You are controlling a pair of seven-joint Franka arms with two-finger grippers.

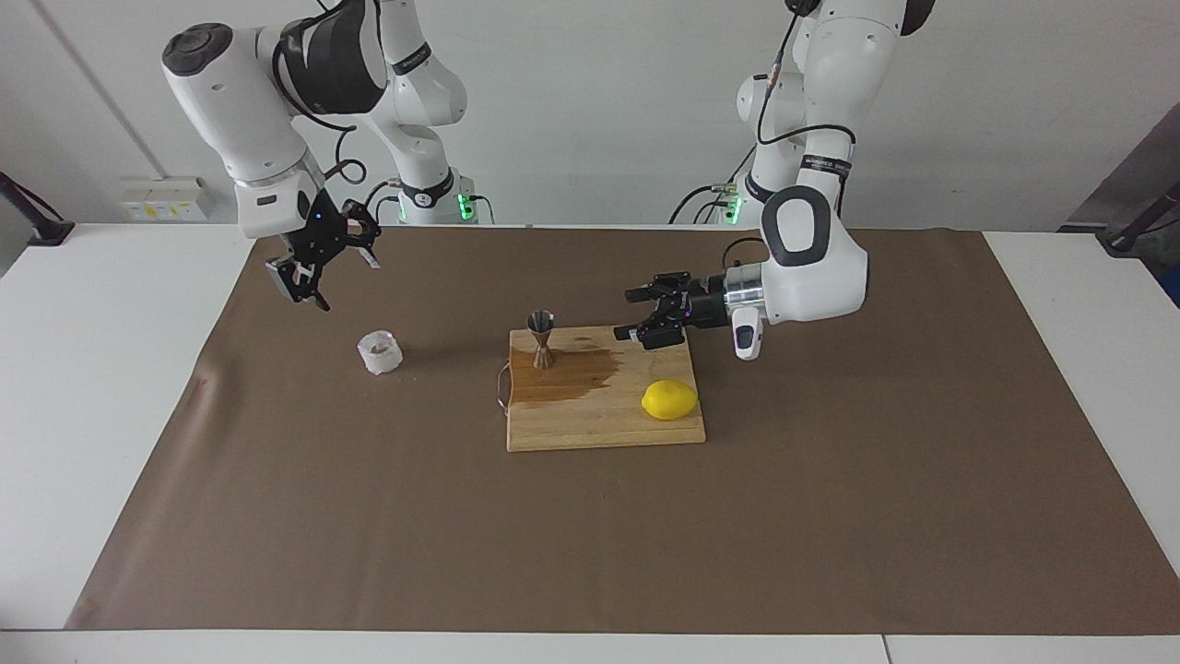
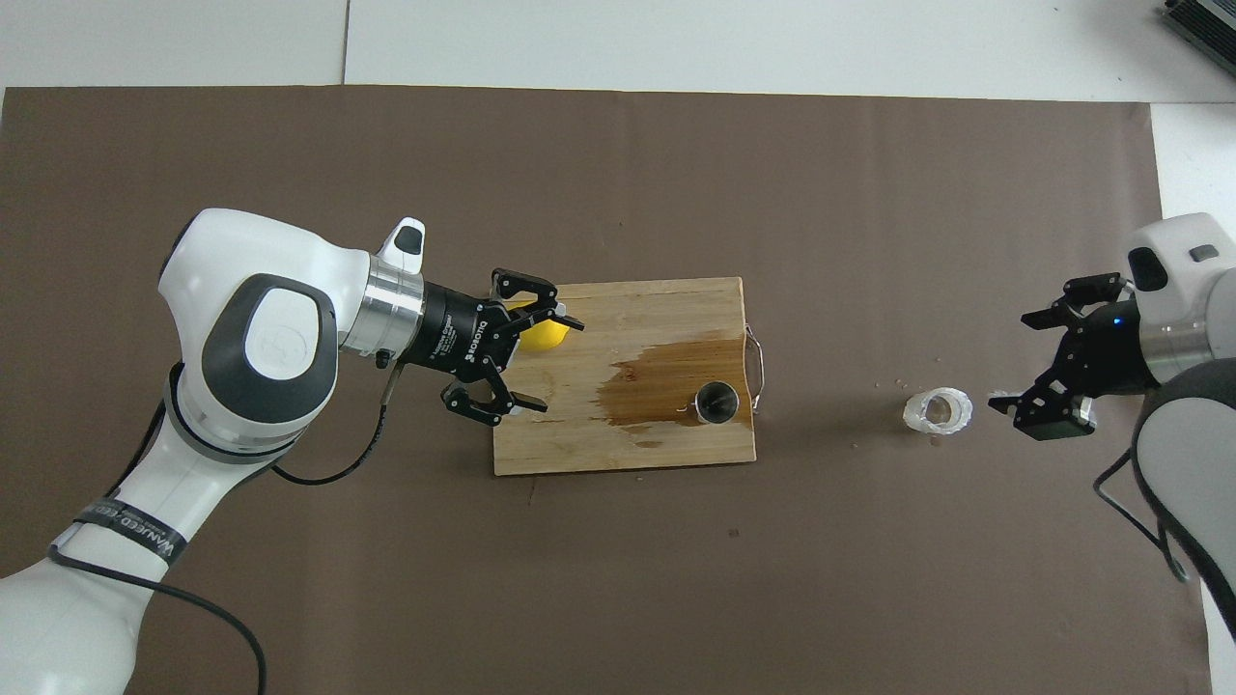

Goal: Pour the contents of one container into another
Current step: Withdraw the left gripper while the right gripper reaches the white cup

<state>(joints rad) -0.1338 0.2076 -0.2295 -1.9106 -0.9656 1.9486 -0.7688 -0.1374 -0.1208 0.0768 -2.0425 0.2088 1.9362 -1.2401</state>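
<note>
The glass tumbler [image 1: 380, 352] stood upright on the brown mat [image 1: 277, 516] covering the desk [image 1: 92, 387], toward the right arm's end. The right claw [image 1: 309, 267] hung released above it, at about ten o'clock in the facing view, holding nothing. The steel jigger [image 1: 542, 338] stood on the wet cutting board [image 1: 599, 424] — lemon [image 1: 669, 400] at its four o'clock. The left claw [image 1: 650, 318] hovered spread and empty over the board's edge

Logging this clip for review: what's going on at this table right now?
Neither arm holds anything. The right gripper hangs open above the glass, which stands on the brown mat. The left gripper is open over the cutting board, beside the lemon. The jigger stands upright on the board at the edge of a dark wet patch.
</note>
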